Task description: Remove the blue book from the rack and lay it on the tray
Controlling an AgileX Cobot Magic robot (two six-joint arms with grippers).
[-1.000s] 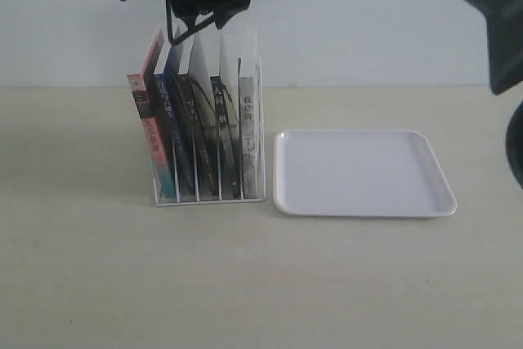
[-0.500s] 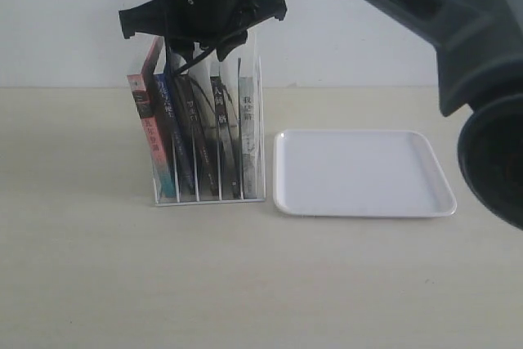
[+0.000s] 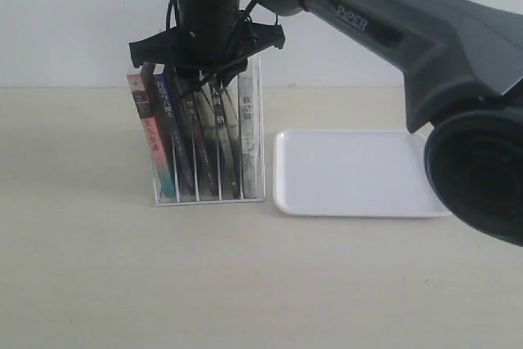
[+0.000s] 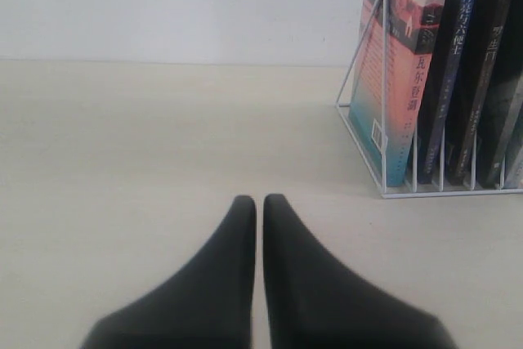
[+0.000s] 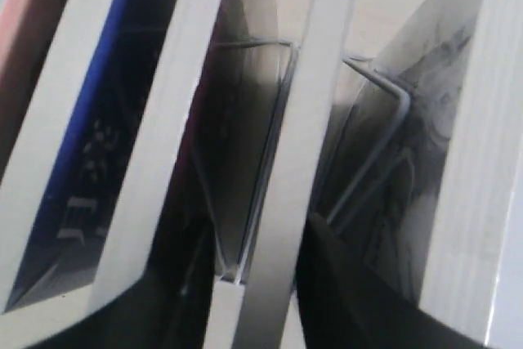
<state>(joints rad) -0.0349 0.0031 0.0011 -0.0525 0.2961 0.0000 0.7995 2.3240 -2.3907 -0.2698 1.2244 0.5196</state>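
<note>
The wire rack [image 3: 209, 198] holds several upright books. The blue book [image 3: 169, 110] stands second from its left end, next to the pink-and-teal one; its dark blue spine [image 4: 449, 71] also shows in the left wrist view. My right gripper [image 3: 204, 79] reaches across and sits low on the book tops, open. In the right wrist view its dark fingers [image 5: 351, 300] flank one white page edge, and the blue book's cover [image 5: 86, 145] lies off to one side, outside the gripper [image 5: 261, 300]. The white tray [image 3: 359, 173] lies flat right of the rack. My left gripper [image 4: 260, 202] is shut with nothing in it.
The pink-and-teal book [image 4: 400, 63] stands at the rack's [image 4: 382, 104] outer end, with black-spined books [image 3: 221, 128] to the right of the blue one. The big dark right arm [image 3: 425, 46] spans the upper right above the tray. A white wall stands behind the table.
The right arm has swung in from the upper right and lowered, bringing its gripper from above the books down onto their tops. Books, rack and tray have not moved.
</note>
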